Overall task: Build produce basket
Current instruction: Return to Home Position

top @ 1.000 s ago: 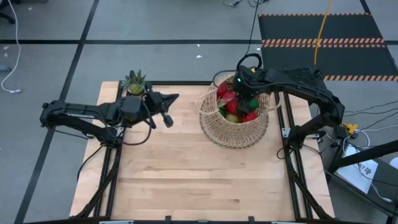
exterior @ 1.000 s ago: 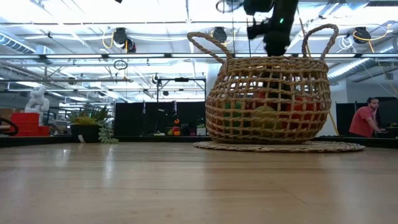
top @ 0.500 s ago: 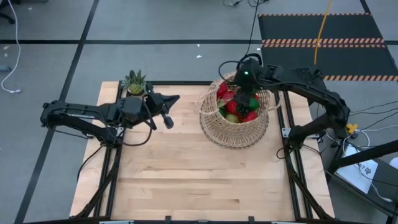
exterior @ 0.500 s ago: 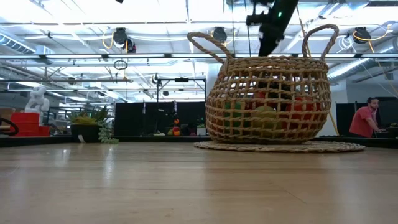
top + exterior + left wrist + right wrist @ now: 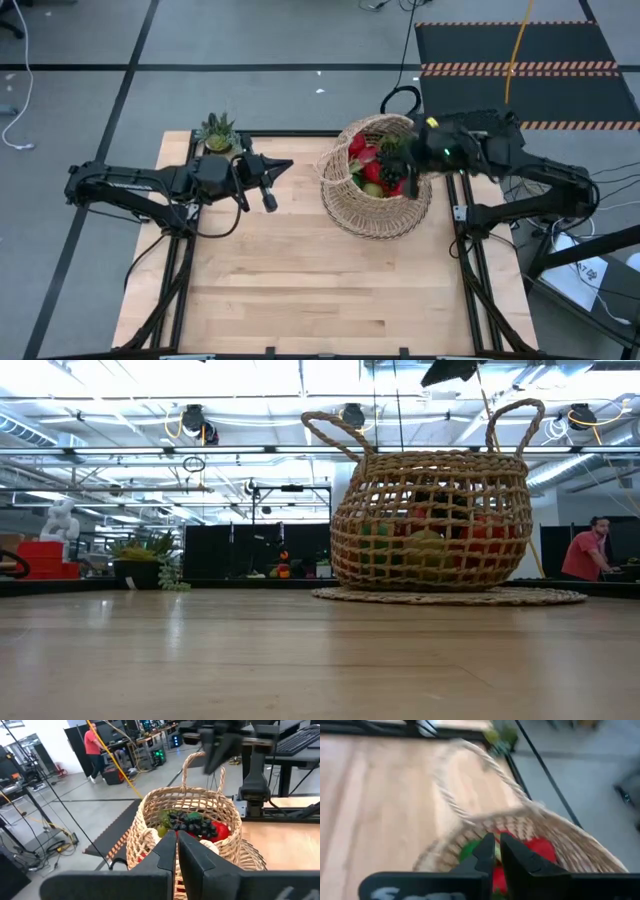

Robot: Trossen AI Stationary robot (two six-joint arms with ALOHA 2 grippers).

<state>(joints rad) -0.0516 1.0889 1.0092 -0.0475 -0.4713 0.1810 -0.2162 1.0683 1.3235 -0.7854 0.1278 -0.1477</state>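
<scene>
The basket (image 5: 375, 185) stands on the table at the far right, resting on its round woven base (image 5: 450, 596). Inside it lies produce (image 5: 372, 172): red and green pieces and dark grapes (image 5: 192, 824). My right gripper (image 5: 408, 160) hangs shut above the basket's right side, clear of the rim and of the produce, and shows high in the left wrist view (image 5: 215, 760) and the low view (image 5: 448, 372). My left gripper (image 5: 287, 165) waits shut to the left of the basket, pointing at it, with nothing between its fingers (image 5: 176, 845).
A small spiky potted plant (image 5: 217, 131) stands at the table's far left corner, just behind my left arm. Bare wooden table (image 5: 320, 280) stretches across the near half. The basket's two loop handles (image 5: 335, 430) stand up above its rim.
My right gripper has risen out of the basket and drawn back toward the table's right edge, tipping from steeply downward to a shallower slant. It carries nothing. The basket and the produce in it have stayed where they were.
</scene>
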